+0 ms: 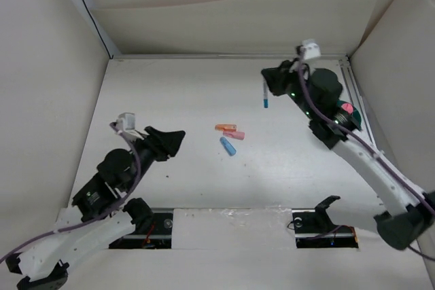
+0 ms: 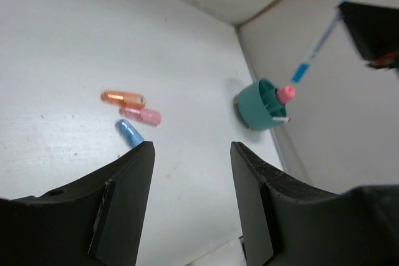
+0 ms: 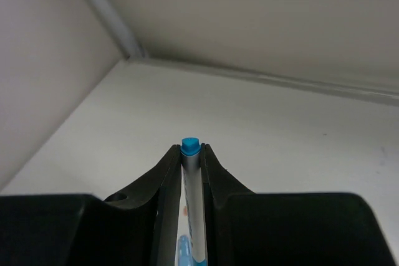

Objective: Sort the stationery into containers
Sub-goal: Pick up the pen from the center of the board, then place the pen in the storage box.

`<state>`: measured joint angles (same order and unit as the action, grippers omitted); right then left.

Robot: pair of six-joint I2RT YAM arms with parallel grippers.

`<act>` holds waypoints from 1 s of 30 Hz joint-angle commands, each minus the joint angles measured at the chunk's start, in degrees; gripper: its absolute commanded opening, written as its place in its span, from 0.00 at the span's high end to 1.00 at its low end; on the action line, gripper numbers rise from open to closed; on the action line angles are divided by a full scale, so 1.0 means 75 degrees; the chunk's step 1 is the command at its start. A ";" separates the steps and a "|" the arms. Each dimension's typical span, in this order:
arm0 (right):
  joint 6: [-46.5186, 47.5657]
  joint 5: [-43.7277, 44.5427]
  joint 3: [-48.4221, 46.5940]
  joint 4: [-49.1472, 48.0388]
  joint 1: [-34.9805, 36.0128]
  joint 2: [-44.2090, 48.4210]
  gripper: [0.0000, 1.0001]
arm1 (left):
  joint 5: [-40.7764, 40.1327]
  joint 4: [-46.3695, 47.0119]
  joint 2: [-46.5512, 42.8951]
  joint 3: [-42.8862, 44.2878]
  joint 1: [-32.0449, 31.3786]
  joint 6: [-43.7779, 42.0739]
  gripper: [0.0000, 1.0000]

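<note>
Left arm: reaches well above the table from the near left corner, with the forearm slanting toward mid-table
Left claw (image 1: pixel 175 142): half open and empty; it points at the capsules but is clear of them
Capsules: orange (image 1: pixel 225 128), pink (image 1: pixel 233 135) and blue (image 1: pixel 228 146) lie loose on the table (image 1: pixel 170 93), close together, with pink just beside orange
Capsule handling: probably light, hard and smooth, so they may roll; best pinched across the middle of the barrel, jaws square to its length
Pen (image 1: pixel 265 94): in the air at the far right, hanging below the right claw with its blue end lowest
Pen handling: light, stiff, thin and slick; because it is held near one end, it may swivel in the grip, so a slow carry seems wise
Right claw (image 3: pixel 190 154): closed tight on the pen, whose blue cap pokes out just past the fingertips
Right arm: stretched from the near right corner to the far side, with the wrist bent left, away from the organizer
Organizer (image 2: pixel 255 109): teal, against the right wall and largely hidden by the right arm from above; a pink piece (image 2: pixel 285 93) stands in it, and the pen is not yet over it
</note>
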<state>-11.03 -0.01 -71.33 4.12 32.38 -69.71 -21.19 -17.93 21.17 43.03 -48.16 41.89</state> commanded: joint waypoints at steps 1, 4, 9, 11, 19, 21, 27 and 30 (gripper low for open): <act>-0.1081 0.2351 0.1199 -0.0795 -0.0355 0.1494 1.00 | 0.0985 0.1287 0.0597 -0.0486 -0.0024 0.0063 0.51; -0.1750 0.4426 0.2301 -0.0795 -0.0976 0.2785 1.00 | 0.1325 0.1617 0.1112 -0.0802 -0.0024 0.0063 0.51; -0.2489 0.6980 0.3614 -0.0795 -0.2123 0.4184 1.00 | 0.1886 0.2355 0.1747 -0.1399 -0.0024 0.0063 0.52; -0.2701 0.7441 0.4072 -0.0795 -0.2394 0.4535 1.00 | 0.1958 0.2659 0.2051 -0.1471 -0.0024 -0.0007 0.52; -0.3346 0.8661 0.4273 -0.0795 -0.3600 0.3883 1.00 | 0.2461 0.3527 0.2989 -0.1916 -0.0024 -0.0311 0.52; -0.3614 0.8591 0.4203 -0.0702 -0.3801 0.3415 1.00 | 0.2556 0.3598 0.3246 -0.2010 -0.0024 -0.0312 0.52; -0.4002 0.8380 0.4202 -0.0702 -0.4177 0.2347 1.00 | 0.2708 0.3950 0.3587 -0.2233 -0.0024 -0.0452 0.53; -0.4154 0.8462 0.4202 -0.0702 -0.4317 0.1972 1.00 | 0.2708 0.4090 0.3658 -0.2303 -0.0024 -0.0534 0.53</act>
<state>-39.57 61.76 -38.46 0.03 1.10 -54.17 -1.89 8.36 48.75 26.39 -48.27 39.55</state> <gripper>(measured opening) 0.207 0.469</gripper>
